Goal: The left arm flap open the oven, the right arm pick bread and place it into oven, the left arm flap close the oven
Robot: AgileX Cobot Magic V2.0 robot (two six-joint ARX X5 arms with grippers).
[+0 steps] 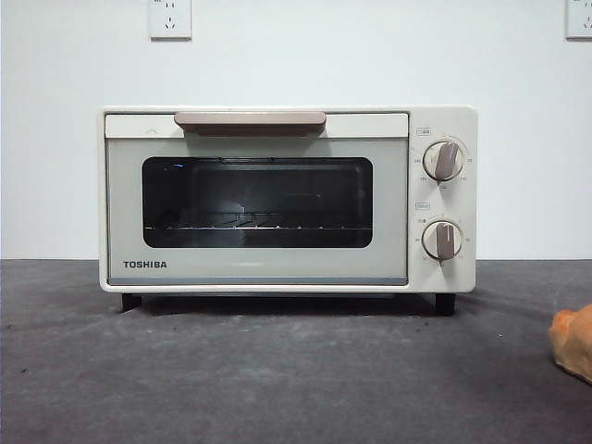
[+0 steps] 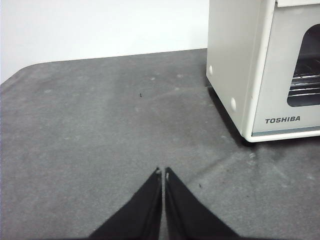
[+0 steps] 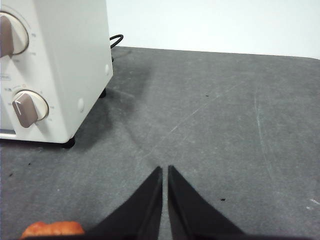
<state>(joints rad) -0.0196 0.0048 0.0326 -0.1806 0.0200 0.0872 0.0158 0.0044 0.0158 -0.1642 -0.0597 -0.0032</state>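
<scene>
Bread (image 3: 52, 229) just beside right end effector (image 3: 165, 170), narrow & empty; oven (image 1: 287, 199) door closed.

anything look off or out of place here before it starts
Nothing stands out. The oven stands square on its feet with its door shut, and the bread lies on the table off to one side. The left gripper and right gripper are both shut and empty, over bare table.

One oven (image 1: 287, 199) is sitting on the table, showing two knobs (image 1: 444, 160), one bar handle (image 1: 250, 119) and two black feet (image 1: 445, 303). One piece of bread (image 1: 574, 341) is lying at the edge, and two wall sockets (image 1: 169, 18) are showing above.
</scene>
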